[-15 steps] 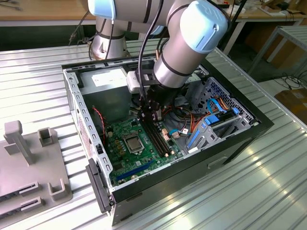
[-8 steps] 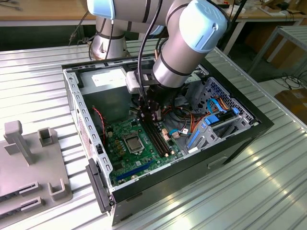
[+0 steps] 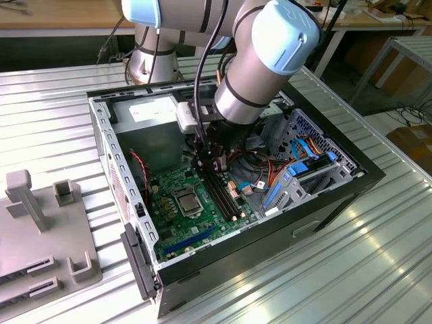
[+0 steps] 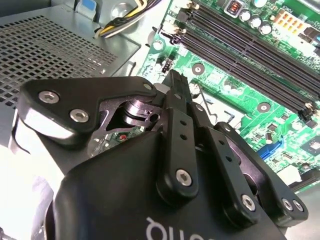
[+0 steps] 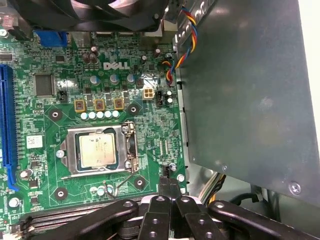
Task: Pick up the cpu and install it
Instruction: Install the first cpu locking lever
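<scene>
The cpu (image 5: 97, 150) is a small silver-topped square lying flat inside the metal-framed socket (image 5: 130, 150) on the green motherboard (image 5: 150, 125). In the exterior view the cpu (image 3: 185, 201) sits in the middle of the board inside the open computer case (image 3: 108, 155). My gripper (image 3: 206, 163) hangs inside the case just above the board, beside the socket and over the end of the black memory slots (image 3: 221, 192). Its black fingers (image 5: 169, 186) are pressed together with nothing between them. In the second wrist view the gripper (image 4: 175, 80) points down at the board.
The grey power-supply box (image 5: 250, 90) stands close beside the socket. A black fan (image 5: 100, 12) sits past the socket, and a blue slot (image 5: 6, 125) runs along the board. Cables and a drive cage (image 3: 304, 172) crowd the exterior view's right. A grey fixture (image 3: 40, 223) stands outside the case.
</scene>
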